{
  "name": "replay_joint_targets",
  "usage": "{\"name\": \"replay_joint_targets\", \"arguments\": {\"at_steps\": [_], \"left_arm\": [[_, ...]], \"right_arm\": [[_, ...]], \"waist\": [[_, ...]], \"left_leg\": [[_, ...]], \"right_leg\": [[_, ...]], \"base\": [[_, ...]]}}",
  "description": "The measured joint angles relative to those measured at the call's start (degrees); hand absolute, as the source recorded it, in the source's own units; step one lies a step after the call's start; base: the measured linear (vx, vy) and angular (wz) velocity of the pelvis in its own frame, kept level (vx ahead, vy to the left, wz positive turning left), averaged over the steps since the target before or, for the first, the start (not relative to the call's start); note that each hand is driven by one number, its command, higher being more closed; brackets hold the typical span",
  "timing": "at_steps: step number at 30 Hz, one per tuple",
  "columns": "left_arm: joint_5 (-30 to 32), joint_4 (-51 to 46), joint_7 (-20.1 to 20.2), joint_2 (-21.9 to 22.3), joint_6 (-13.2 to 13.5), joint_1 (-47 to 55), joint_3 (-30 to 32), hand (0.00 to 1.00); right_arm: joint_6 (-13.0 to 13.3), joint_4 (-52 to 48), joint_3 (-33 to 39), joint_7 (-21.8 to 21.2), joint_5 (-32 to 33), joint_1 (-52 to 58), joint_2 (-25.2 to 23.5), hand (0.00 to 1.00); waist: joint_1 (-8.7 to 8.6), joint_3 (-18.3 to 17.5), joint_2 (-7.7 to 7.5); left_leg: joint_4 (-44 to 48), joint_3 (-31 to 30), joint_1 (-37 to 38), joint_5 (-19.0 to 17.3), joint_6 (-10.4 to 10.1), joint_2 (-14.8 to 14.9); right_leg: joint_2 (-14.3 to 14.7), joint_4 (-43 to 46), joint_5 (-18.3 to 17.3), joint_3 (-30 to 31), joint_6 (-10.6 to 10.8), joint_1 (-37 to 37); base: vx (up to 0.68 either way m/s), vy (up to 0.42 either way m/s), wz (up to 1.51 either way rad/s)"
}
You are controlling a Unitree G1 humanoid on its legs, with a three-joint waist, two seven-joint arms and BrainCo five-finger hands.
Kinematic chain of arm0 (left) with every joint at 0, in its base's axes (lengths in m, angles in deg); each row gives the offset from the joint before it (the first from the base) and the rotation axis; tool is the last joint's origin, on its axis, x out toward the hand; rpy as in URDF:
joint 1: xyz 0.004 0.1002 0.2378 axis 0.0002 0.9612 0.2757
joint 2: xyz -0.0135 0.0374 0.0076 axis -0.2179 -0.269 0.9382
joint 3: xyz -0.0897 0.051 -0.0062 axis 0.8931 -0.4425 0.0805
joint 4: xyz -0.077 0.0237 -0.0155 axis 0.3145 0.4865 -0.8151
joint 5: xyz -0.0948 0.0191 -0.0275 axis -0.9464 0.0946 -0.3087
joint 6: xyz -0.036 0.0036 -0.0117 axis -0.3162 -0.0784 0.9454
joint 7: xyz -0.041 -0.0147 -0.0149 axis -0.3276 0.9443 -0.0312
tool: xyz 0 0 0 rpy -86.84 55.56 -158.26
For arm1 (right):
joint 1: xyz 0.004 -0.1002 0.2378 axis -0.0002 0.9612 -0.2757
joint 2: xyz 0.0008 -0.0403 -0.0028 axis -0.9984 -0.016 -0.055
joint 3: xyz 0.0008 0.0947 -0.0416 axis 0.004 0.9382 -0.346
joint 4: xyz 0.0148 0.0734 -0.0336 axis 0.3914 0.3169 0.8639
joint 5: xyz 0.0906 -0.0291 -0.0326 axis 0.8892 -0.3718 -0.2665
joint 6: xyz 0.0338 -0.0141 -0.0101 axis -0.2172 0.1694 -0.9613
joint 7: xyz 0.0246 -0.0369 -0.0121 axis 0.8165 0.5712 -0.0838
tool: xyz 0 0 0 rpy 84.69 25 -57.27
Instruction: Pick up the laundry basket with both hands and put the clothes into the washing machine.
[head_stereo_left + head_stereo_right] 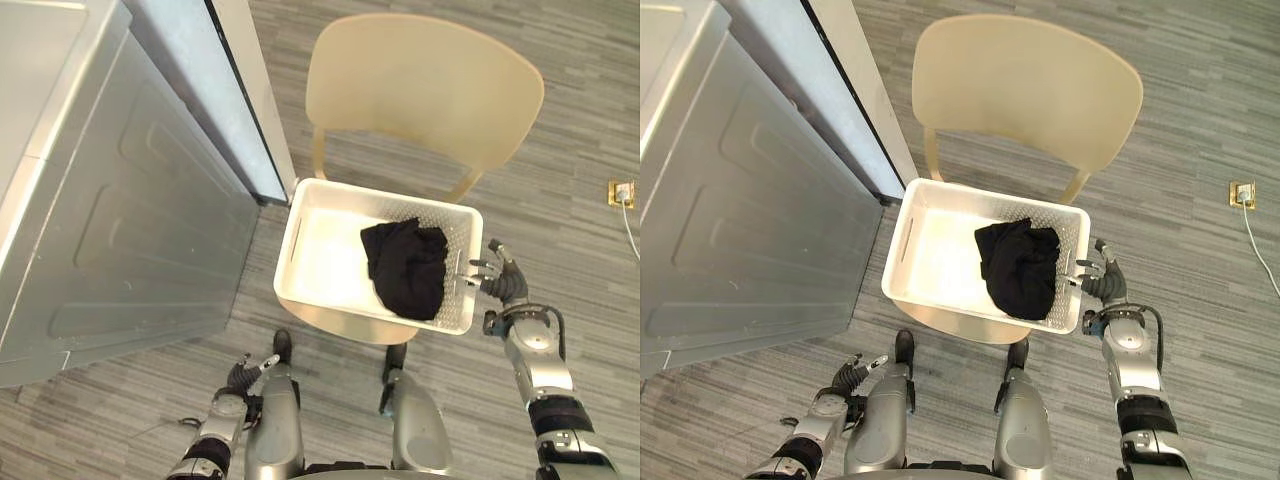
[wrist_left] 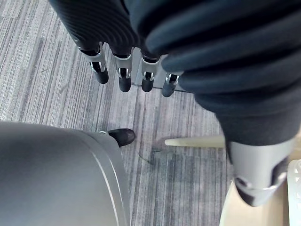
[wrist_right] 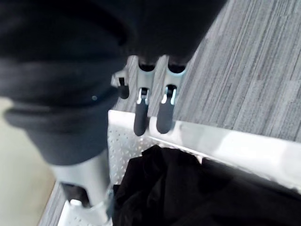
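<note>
Right wrist view: hand [image 3: 141, 113] at basket [image 3: 221, 141]

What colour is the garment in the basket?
Black; the garment shows best in the left eye view.

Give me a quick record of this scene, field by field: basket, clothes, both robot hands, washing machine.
basket: white basket, resting on the seat of a beige chair
clothes: black clothes, lying in the basket's right half
right robot hand: right robot hand, fingers straight, at the basket's right rim; contact unclear
left robot hand: left robot hand, fingers straight, low beside the robot, away from the basket
washing machine: grey washing machine, left of the chair
task state: basket not yet gripped
</note>
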Motion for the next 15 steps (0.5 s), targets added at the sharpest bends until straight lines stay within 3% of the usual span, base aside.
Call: {"name": "replay_joint_targets", "arguments": {"at_steps": [7, 15], "left_arm": [[-2.6, -0.4, -1.2, 0.2, 0.0, -0.6, -1.6, 0.00], [-1.5, -2.5, -1.1, 0.2, -0.1, -0.6, -1.4, 0.00]], "right_arm": [[-1.2, 0.8, -1.1, 1.1, 0.2, -1.6, 0.0, 0.00], [0.0, -21.4, -0.9, -1.0, 1.9, 5.4, -1.9, 0.00]], "waist": [[-0.13, 0.1, -0.05], [0.00, 0.6, -0.87]], "left_leg": [[0.2, 0.0, -1.4, 0.0, 0.0, 0.0], [-0.3, 0.6, -0.8, 0.0, 0.0, 0.0]], "right_leg": [[0.0, 0.4, 0.1, 0.3, -0.1, -1.7], [0.0, 0.3, 0.0, 1.2, -0.1, -1.6]], "base": [[0.00, 0.000, -0.01], [0.01, 0.010, -0.02]]}}
